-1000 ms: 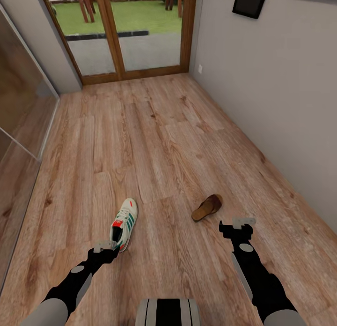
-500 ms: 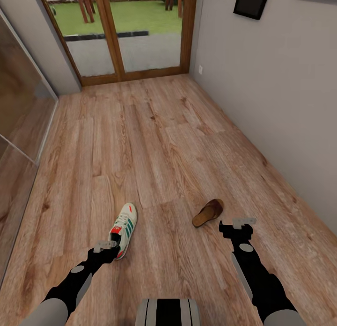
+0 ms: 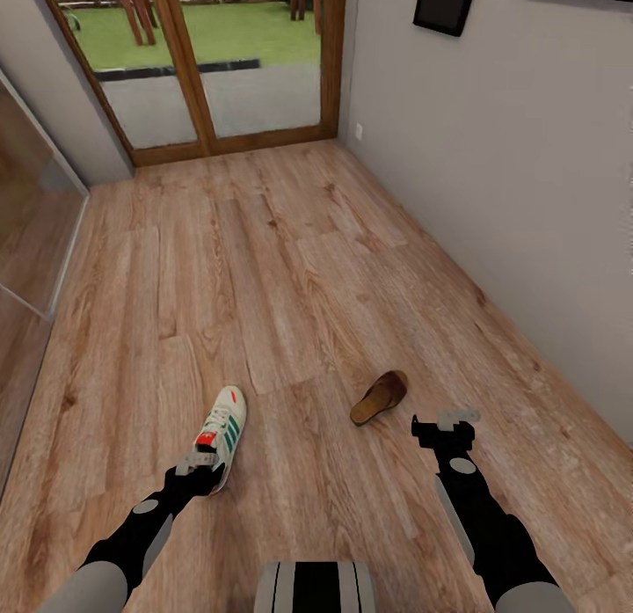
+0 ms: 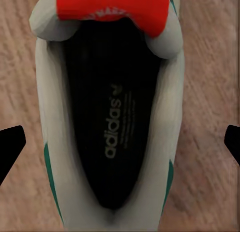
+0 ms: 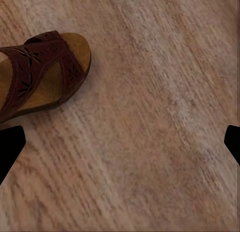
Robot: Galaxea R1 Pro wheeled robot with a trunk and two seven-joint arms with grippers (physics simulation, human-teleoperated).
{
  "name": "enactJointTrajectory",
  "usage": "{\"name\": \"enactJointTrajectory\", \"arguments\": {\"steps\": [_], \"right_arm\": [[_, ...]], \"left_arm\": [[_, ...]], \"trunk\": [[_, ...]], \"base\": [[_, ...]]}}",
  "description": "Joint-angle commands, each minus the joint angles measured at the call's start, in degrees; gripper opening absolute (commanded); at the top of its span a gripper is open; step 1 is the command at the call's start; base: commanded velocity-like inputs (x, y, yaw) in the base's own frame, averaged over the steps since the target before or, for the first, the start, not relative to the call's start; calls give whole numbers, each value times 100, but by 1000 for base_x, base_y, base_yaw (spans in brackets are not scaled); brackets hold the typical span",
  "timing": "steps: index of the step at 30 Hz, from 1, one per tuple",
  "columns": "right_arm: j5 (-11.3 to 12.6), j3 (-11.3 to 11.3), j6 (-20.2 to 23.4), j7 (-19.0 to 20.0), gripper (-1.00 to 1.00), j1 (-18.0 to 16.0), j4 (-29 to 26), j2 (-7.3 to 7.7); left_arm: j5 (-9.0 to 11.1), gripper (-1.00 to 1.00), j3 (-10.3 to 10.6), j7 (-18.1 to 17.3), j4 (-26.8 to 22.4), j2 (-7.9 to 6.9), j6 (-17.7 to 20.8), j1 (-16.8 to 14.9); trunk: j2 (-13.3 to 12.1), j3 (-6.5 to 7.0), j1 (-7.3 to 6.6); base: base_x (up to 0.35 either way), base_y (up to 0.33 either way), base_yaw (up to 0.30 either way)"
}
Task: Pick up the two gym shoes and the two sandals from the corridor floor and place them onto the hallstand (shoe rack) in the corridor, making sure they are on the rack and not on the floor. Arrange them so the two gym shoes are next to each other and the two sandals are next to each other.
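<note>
One white gym shoe [image 3: 221, 430] with green stripes and a red tongue lies on the corridor floor [image 3: 290, 270], toe pointing away from me. My left gripper [image 3: 198, 465] hangs open just over its heel; in the left wrist view the shoe's opening [image 4: 112, 117] lies between the spread fingertips [image 4: 10, 152]. A reddish-brown sandal [image 3: 379, 397] lies to the right of the shoe. My right gripper [image 3: 454, 419] is open, to the right of the sandal and nearer to me; the sandal [image 5: 40, 77] sits off to one side of its fingers [image 5: 233, 142]. The hallstand is out of view.
A grey wall [image 3: 527, 200] runs along the right with dark frames [image 3: 446, 4] on it. A wood-framed glass door [image 3: 211, 68] closes the far end. A glossy panel [image 3: 26, 235] lines the left side. My trunk [image 3: 314, 587] shows at the picture's lower edge.
The camera has shifted, so the whole picture has slid left. The shoe's heel now lies right under my left gripper. Both arms keep their pose.
</note>
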State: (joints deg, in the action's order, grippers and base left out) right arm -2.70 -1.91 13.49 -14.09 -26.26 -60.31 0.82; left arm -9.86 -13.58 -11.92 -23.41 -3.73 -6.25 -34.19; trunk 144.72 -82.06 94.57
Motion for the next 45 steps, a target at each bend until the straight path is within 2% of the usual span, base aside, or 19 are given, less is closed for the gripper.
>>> {"name": "enactJointTrajectory", "arguments": {"steps": [1,7,12,27,30,45], "right_arm": [[-29,-20,49,-33,100,-2,-7,6],[-21,-20,49,-33,100,-2,-15,6],[-20,-20,49,-33,100,0,-16,6],[-20,-20,49,-33,100,-1,-16,6],[-20,-20,49,-33,100,-2,-16,6],[-21,-20,49,-33,100,-2,-16,6]], "left_arm": [[-60,100,-49,-38,3,4,-24,-3],[-68,100,-41,-38,3,2,-25,-3],[-69,100,-40,-38,3,-3,-25,-4],[-69,100,-30,-38,2,-13,-34,-2],[-69,100,-25,-38,1,-13,-34,-5],[-65,100,-39,-34,2,-13,-44,16]], "trunk": [[1,-3,-1],[1,-2,-1],[8,-116,12],[8,-183,12],[12,-250,20],[12,-251,20]], "base": [[0,0,-80],[0,0,-25],[0,0,-3],[0,0,0],[0,0,0],[0,0,0]]}}
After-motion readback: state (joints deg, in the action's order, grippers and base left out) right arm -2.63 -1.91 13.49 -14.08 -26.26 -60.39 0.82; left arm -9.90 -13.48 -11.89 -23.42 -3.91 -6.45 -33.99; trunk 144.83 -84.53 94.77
